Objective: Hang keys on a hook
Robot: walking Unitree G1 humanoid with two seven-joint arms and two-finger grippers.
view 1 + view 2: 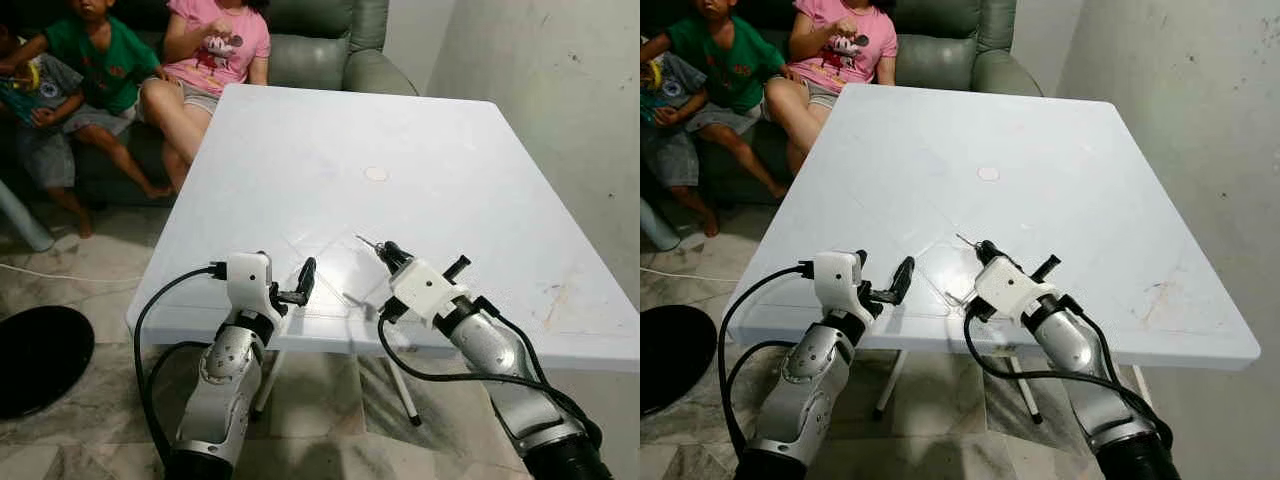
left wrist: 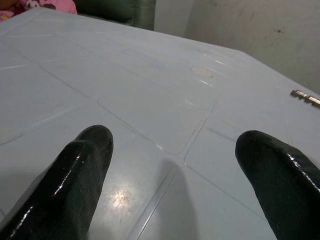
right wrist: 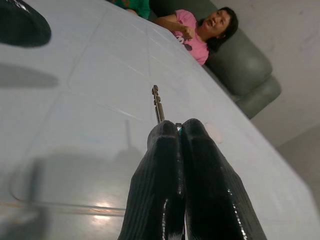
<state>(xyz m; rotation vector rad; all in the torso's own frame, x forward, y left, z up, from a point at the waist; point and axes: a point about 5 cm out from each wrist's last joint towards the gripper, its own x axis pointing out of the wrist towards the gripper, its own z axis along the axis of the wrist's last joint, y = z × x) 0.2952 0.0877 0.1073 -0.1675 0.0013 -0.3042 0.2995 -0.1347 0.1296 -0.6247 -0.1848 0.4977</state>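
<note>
Black round object: a dark disc [image 1: 40, 355] lies on the tiled floor [image 1: 320, 400] at the lower left of the left eye view.
People: three people sit on a grey-green sofa [image 1: 320, 45] at the upper left of the frame, one in a green shirt [image 1: 100, 60] and one in a pink shirt [image 1: 220, 40]; the third is cut off by the frame's left edge.
Left end effector: the left end effector [image 1: 300, 285] sits at the lower centre-left of the left eye view, over the near edge of the counter; its two black fingers [image 2: 80, 170] stand well apart with nothing between them, as the left wrist view shows.
Counter: a white plastic counter [image 1: 400, 130] fills the middle of the frame, its top moulded with shallow panel lines and a small round mark [image 1: 376, 174] near the middle.
Key: a slim metal key [image 3: 158, 104] points out from the tips of the right end effector; in the left eye view it shows as a thin sliver [image 1: 366, 241] at centre, just above the counter top.
Right end effector: the right end effector [image 1: 385, 252] is at the lower centre-right of the left eye view; its fingers [image 3: 165, 190] are pressed together, clamped on the key's near end.
Wall: a pale, scuffed wall [image 1: 560, 90] runs along the right side of the frame, just beside the counter.
</note>
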